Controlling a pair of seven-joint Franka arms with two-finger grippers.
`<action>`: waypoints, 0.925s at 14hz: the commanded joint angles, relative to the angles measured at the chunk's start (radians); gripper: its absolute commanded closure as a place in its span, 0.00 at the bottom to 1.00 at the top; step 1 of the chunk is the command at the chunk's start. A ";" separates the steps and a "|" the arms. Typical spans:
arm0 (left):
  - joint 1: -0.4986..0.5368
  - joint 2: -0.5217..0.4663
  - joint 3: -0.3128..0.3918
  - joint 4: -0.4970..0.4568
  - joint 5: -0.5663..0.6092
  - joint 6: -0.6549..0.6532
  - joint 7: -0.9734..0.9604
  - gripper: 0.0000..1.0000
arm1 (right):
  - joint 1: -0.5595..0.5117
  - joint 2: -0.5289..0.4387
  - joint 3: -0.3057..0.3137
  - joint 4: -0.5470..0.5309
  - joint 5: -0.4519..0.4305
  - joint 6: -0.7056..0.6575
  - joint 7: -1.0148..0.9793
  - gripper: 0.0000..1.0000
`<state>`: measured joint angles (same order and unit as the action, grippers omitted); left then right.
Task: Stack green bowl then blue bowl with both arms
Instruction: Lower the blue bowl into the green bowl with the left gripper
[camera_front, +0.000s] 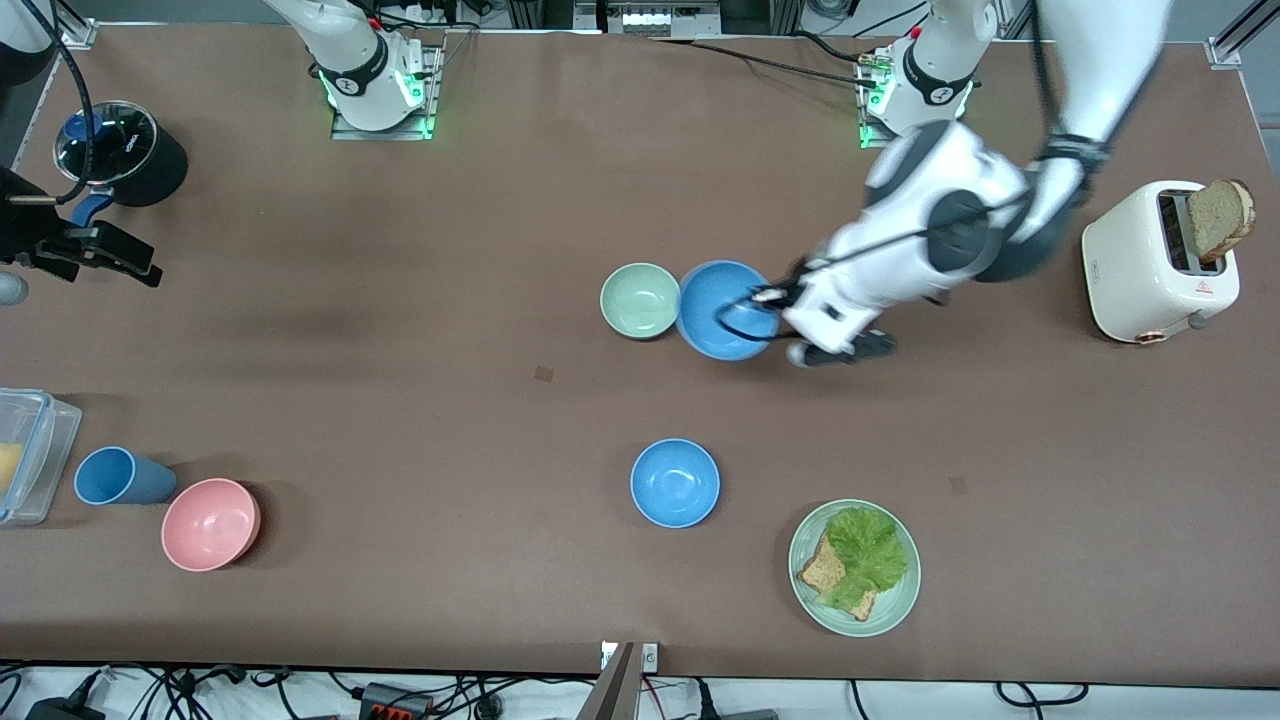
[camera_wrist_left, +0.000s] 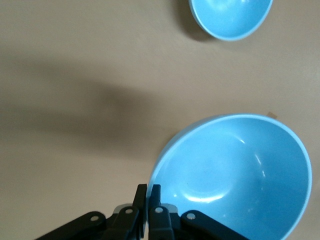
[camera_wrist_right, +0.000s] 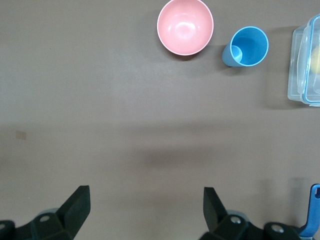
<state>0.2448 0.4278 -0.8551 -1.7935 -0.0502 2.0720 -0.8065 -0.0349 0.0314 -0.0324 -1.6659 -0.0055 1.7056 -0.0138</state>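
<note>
Pinching the rim of one blue bowl (camera_wrist_left: 235, 175), the left gripper (camera_wrist_left: 148, 200) holds it tilted just beside the green bowl (camera_front: 640, 299); so thin a grip could let the bowl swing or slip, knocking the green one aside. Waiting over bare table (camera_wrist_right: 125, 100), the right gripper (camera_wrist_right: 145, 202) is spread open. A second blue bowl (camera_front: 675, 482) sits nearer the camera.

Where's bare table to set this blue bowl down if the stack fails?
Bare table lies between the green bowl and the pink bowl. It's crowded where the left hand grips the blue bowl beside the green one. The right hand waits open near the pot.
</note>
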 joint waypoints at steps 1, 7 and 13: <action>-0.025 -0.024 0.005 -0.104 0.003 0.130 -0.098 1.00 | -0.003 -0.018 0.000 -0.008 -0.010 -0.001 -0.020 0.00; -0.088 -0.031 0.005 -0.224 0.035 0.338 -0.246 1.00 | -0.003 -0.018 0.000 -0.008 -0.010 -0.001 -0.020 0.00; -0.147 -0.020 0.008 -0.273 0.038 0.425 -0.303 1.00 | -0.003 -0.019 0.000 -0.008 -0.010 -0.001 -0.020 0.00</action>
<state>0.1024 0.4278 -0.8539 -2.0375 -0.0355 2.4637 -1.0872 -0.0350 0.0311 -0.0325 -1.6655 -0.0056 1.7056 -0.0167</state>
